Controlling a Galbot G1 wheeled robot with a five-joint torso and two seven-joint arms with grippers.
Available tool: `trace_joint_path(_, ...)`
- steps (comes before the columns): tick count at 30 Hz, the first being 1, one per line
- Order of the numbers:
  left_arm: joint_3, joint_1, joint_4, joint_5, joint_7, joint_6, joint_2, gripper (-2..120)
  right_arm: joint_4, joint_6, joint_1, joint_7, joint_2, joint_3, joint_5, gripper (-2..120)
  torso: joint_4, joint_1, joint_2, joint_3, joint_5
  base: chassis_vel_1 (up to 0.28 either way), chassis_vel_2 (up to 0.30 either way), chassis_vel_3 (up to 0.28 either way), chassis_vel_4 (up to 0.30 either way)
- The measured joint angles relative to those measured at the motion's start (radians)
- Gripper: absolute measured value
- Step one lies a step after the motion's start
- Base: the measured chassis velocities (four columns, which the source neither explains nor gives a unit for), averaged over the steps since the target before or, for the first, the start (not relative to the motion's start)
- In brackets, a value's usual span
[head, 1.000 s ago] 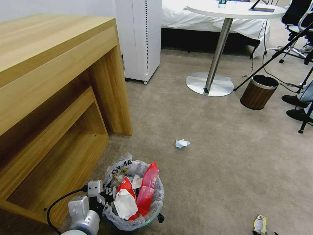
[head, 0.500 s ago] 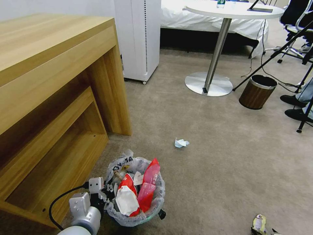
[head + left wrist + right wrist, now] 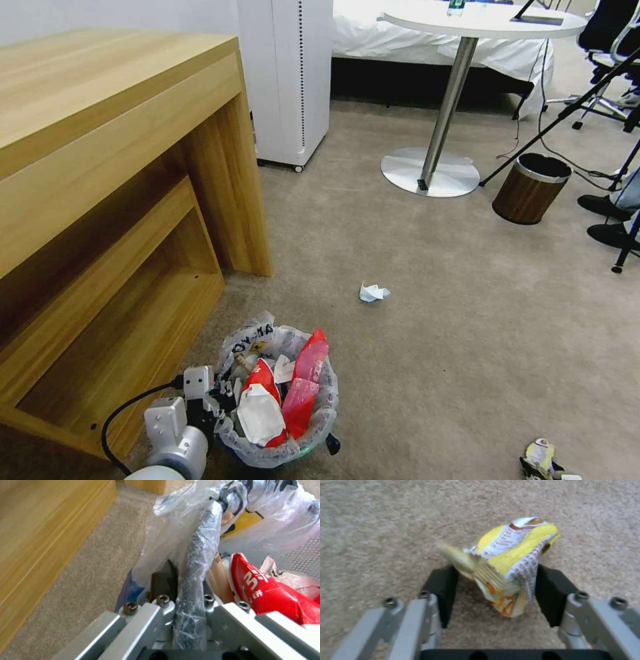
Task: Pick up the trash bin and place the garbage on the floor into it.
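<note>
The trash bin point(image 3: 313, 427), lined with a crinkly white bag and stuffed with red packets and white wrappers, is at the lower left on the floor point(image 3: 433, 333). My left gripper point(image 3: 212, 400) is shut on its bag-covered rim point(image 3: 196, 562). A crumpled yellow-and-white wrapper point(image 3: 516, 555) lies on the carpet between the fingers of my right gripper point(image 3: 496, 580), which stand open on either side of it. The same wrapper point(image 3: 539, 455) sits at the head view's bottom right edge. Farther ahead lies a white-and-blue wrapper point(image 3: 372, 292).
A wooden desk point(image 3: 113, 167) with an open shelf stands close on the left. Beyond are a white cabinet point(image 3: 287, 80), a round table's base point(image 3: 430, 175), a brown wood-grain bin point(image 3: 530, 189), tripod legs and a person's shoes at the right edge.
The head camera has shifted slightly. My right gripper's dark fingertips now show beside the yellow wrapper at the bottom edge. The bin stays in the left gripper's hold.
</note>
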Motion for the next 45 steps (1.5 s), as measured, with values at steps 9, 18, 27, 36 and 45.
trace_joint_path(9, -0.006, 0.000, 0.001, -0.002, 0.000, -0.004, 0.006, 0, -0.008, 0.002, 0.007, 0.001, -0.005, -0.003, 0.003, 19, -0.0003, 0.000, 0.000, 0.000, -0.0003, 0.000, 0.000, 0.000, 0.000)
trace_joint_path(18, -0.018, 0.026, -0.003, 0.012, 0.009, -0.006, -0.003, 0, -0.007, 0.006, 0.017, 0.001, -0.008, -0.010, 0.014, 0, -0.0009, 0.000, 0.000, 0.000, -0.0005, 0.000, 0.000, 0.000, 0.000)
trace_joint_path(27, -0.020, 0.007, -0.006, -0.003, 0.008, -0.014, -0.012, 0, 0.182, -0.018, -0.042, -0.036, -0.067, 0.028, 0.141, 0, -0.0006, 0.000, 0.000, 0.000, -0.0008, 0.000, 0.000, 0.000, 0.000)
trace_joint_path(36, -0.029, -0.039, -0.013, -0.045, -0.007, -0.017, -0.021, 0, 0.380, -0.031, -0.089, -0.074, -0.141, 0.083, 0.251, 0, -0.0005, 0.000, 0.000, 0.000, -0.0006, 0.000, 0.000, 0.000, 0.000)
trace_joint_path(45, -0.037, -0.083, -0.013, -0.130, -0.051, -0.004, 0.023, 0, 0.527, 0.156, -0.032, -0.303, -0.206, 0.053, 0.461, 0, -0.0006, 0.000, 0.000, 0.000, -0.0001, 0.000, 0.000, 0.000, 0.000)
